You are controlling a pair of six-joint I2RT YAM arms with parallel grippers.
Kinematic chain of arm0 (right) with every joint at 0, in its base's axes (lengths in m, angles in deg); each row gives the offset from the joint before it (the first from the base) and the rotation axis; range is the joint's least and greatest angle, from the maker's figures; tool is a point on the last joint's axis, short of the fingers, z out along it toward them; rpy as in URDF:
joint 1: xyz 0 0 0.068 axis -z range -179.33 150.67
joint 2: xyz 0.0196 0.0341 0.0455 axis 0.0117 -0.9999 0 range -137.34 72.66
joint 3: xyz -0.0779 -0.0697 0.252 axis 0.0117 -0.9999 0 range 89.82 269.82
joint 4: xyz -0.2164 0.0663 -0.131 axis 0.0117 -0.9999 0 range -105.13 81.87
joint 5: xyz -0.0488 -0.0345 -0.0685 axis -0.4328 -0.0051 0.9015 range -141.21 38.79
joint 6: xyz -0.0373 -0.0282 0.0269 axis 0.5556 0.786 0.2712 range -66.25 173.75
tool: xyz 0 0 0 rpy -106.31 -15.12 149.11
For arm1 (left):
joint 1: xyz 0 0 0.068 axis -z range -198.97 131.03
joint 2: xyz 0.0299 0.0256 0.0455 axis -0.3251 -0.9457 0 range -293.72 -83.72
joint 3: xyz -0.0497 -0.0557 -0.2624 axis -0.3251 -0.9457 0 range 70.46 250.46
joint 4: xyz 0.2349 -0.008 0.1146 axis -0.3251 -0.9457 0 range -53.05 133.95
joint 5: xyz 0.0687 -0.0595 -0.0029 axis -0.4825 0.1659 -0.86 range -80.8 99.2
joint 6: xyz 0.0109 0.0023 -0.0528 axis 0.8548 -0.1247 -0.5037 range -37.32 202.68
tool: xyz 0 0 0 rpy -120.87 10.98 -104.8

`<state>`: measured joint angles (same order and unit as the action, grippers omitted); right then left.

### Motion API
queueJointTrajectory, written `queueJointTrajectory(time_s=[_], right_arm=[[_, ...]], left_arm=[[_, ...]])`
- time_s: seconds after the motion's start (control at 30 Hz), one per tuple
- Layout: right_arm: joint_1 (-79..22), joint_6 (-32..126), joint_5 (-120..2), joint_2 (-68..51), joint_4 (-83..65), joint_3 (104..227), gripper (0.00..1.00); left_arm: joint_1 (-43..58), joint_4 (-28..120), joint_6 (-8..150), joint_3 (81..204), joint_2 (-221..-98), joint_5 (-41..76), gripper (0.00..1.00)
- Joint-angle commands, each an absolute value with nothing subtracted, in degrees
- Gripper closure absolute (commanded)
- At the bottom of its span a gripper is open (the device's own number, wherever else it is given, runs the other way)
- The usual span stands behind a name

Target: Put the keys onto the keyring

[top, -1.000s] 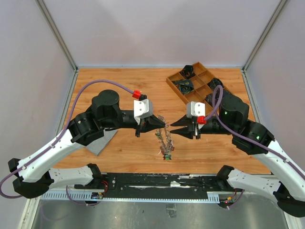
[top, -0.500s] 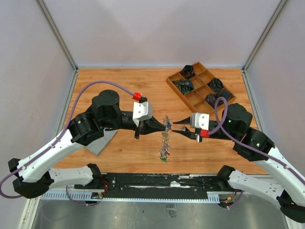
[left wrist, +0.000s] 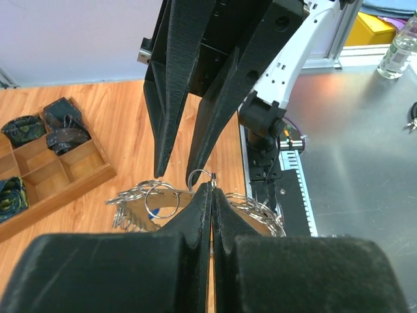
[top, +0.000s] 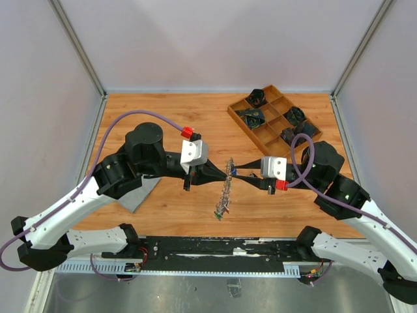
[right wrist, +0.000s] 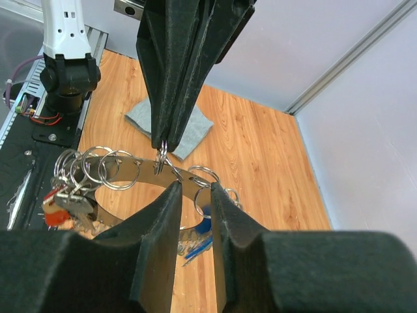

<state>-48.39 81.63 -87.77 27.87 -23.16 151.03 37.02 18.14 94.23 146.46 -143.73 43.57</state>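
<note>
**Top view:** over the last second the right hand (top: 238, 175) has swung in level and narrowed its gape. Its tips now meet the left hand (top: 221, 173) at the top of the keyring (top: 225, 189). The keyring has turned nearly edge-on to this camera. It hangs between the two hands with its low end well clear of the surface. The wooden tray (top: 272, 125) and the grey cloth (top: 138, 193) have not moved.

**Left wrist view:** the left hand (left wrist: 212, 190) is closed, pinching at the keyring's band (left wrist: 171, 193) right by a small split ring (left wrist: 201, 175). The right hand (left wrist: 176, 175) comes down from above with a narrow gap between its fingers. I see nothing clamped in it.

**Right wrist view:**
- The right hand (right wrist: 194, 188) is part-open, with the band (right wrist: 130, 171) running across just beyond its tips.
- The left hand (right wrist: 159, 145) is shut on a little loop at the top of the band.
- Keys already on the ring bunch to the left by a red tag (right wrist: 57, 203). A blue tag (right wrist: 203, 222) shows through the gap.

**My read:**
- The left hand is the holder and the right hand has just arrived to work the ring, so the step looks like alignment rather than threading.
- I can't see a loose key in the right hand, so it is probably going for the split ring or the band.
- Risk: the ring twists when the right hand closes.
</note>
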Motion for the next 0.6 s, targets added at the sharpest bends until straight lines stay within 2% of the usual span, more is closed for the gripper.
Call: queueJointTrajectory(time_s=[0.0,0.13,0.37,0.57], right_arm=[[-49.76,81.61,-90.65,27.78,-20.0,150.89,0.77],[-50.23,81.26,-91.6,27.24,-19.87,151.07,0.78],[-50.81,81.66,-93.52,27.0,-19.73,150.97,0.74],[-51.09,81.62,-94.41,26.32,-21.0,151.97,0.89]], left_arm=[[37.29,21.8,94.36,148.88,-143.58,44.62,0.99],[37.28,21.83,94.36,148.86,-143.66,44.62,0.99],[37.27,21.65,94.6,148.9,-143.41,44.28,0.99],[37.28,21.54,94.67,148.91,-143.17,43.97,0.99]])
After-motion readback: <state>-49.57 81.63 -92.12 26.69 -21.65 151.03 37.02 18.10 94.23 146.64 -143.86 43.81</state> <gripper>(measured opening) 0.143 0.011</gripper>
